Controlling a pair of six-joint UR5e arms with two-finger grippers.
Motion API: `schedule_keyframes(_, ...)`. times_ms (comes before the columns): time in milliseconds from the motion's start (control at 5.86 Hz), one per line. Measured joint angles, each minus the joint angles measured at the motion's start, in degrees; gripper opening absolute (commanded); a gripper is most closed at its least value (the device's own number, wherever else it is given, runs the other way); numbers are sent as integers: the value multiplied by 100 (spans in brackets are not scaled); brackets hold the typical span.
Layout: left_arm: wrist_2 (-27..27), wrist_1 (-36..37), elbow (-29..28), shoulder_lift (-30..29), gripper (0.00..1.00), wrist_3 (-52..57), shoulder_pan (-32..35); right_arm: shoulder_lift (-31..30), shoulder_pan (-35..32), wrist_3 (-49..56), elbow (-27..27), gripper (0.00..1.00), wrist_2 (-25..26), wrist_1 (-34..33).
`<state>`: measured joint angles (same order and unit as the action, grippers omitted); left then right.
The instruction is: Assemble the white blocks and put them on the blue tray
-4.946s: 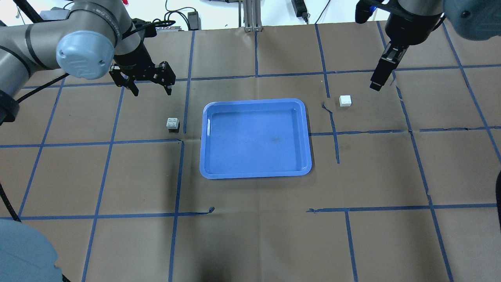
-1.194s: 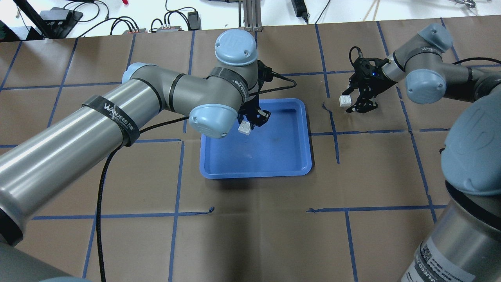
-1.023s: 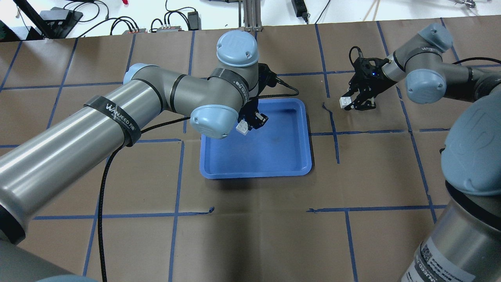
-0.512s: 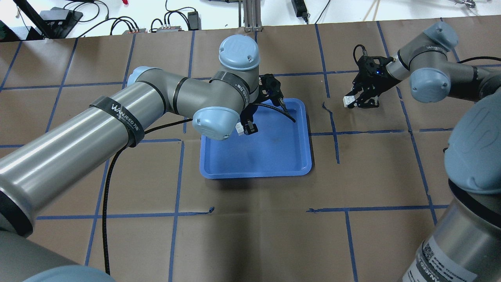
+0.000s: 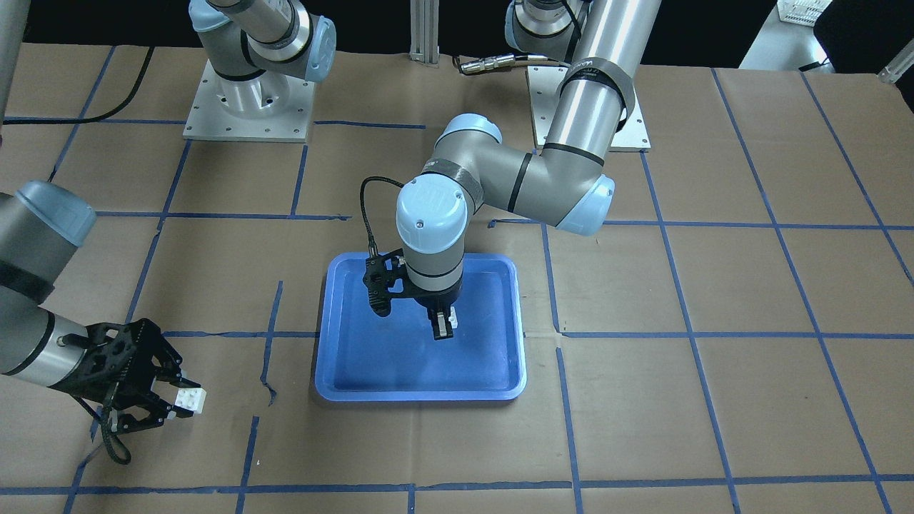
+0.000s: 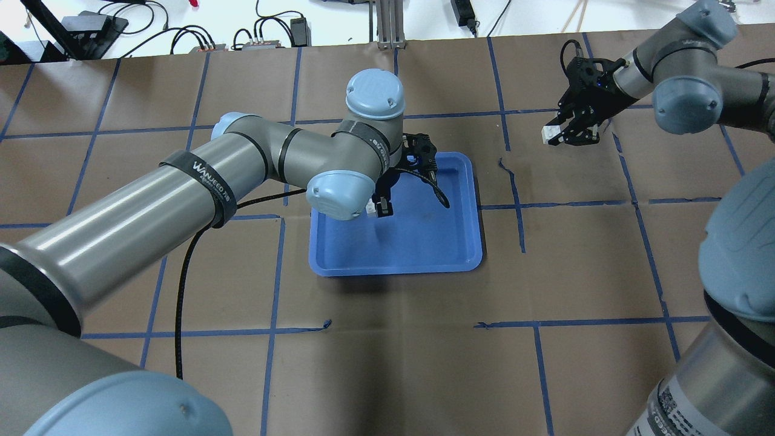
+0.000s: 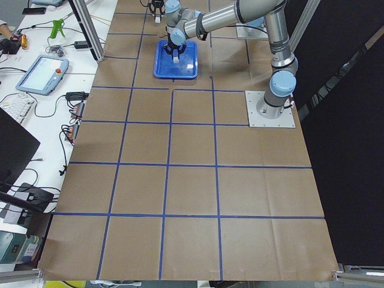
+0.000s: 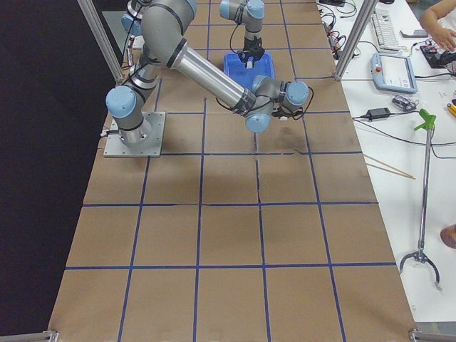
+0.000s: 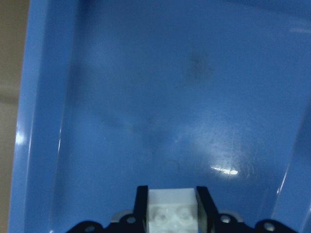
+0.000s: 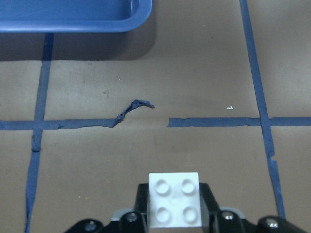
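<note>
Grippers both loaded, one block each. Left gripper (image 5: pixel 443 327) points straight down over the tray (image 5: pixel 421 393), fingers clamped on the first block (image 9: pixel 171 206). In the left wrist view the block sits squarely between the two black fingers (image 9: pixel 141 204), with only blue tray floor beneath it. Position is inside the rim, near the tray's middle, slightly toward the robot's left. The block is held clear of the tray floor. Right gripper (image 6: pixel 562 135) is off the tray on the robot's right, out toward the table's far edge from the robot, wrist tilted rather than vertical. It is closed on the second block (image 10: pixel 175 199), four studs facing the wrist camera, block sticking out past the fingertips. That block hangs above the brown paper (image 10: pixel 204 77), over a torn strip of blue tape (image 10: pixel 131 109), with the tray's corner visible at the top of the right wrist view. Second block is well apart from the first block and from the tray. Tray lies flat around the table middle, long edges running side to side in the front view.
</note>
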<state>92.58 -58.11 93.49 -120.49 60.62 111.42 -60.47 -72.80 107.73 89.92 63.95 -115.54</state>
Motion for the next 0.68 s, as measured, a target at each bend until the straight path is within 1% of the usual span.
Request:
schedule_keyframes(171, -8, 46, 29, -47, 71, 81, 35, -324, -19, -6, 105, 18, -12, 211)
schedule_keyframes(341, -3, 90, 62, -47, 98, 130, 131, -714, -36, -6, 385, 18, -150, 300)
schedule_keyframes(512, 0, 120, 82, -38, 98, 155, 216, -1048, -52, -14, 692, 18, -360, 313)
schedule_keyframes(682, -13, 130, 97, -12, 98, 157, 247, -1201, -56, -21, 866, 18, -456, 303)
